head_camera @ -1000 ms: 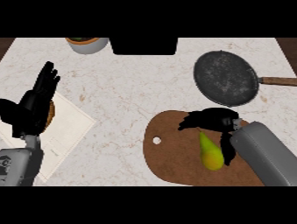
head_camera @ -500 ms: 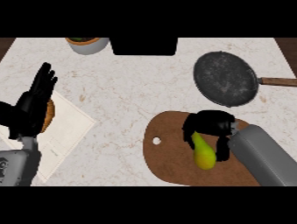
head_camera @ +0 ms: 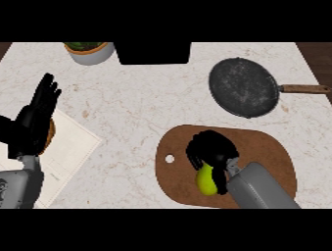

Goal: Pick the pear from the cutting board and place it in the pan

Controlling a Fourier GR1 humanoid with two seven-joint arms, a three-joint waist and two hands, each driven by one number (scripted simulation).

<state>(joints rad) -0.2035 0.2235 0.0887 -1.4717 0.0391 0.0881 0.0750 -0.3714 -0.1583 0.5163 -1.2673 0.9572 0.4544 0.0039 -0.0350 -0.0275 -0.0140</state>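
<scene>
A yellow-green pear (head_camera: 207, 180) lies on the brown wooden cutting board (head_camera: 270, 149) at the lower right of the counter. My right hand (head_camera: 210, 150) is directly over the pear's upper end with its fingers curled down around it, hiding most of the fruit. The dark round pan (head_camera: 244, 87) with a wooden handle (head_camera: 306, 89) sits beyond the board, at the upper right. My left hand (head_camera: 30, 121) rests open with fingers up at the left edge of the view.
A white napkin (head_camera: 71, 147) lies under the left hand, with a brown round thing partly hidden behind the palm. A pot with green leaves (head_camera: 89, 50) and a black box (head_camera: 153, 52) stand along the back edge.
My right hand has slid left and down over the board and its fingers have closed around the pear. The left hand has barely moved.
</scene>
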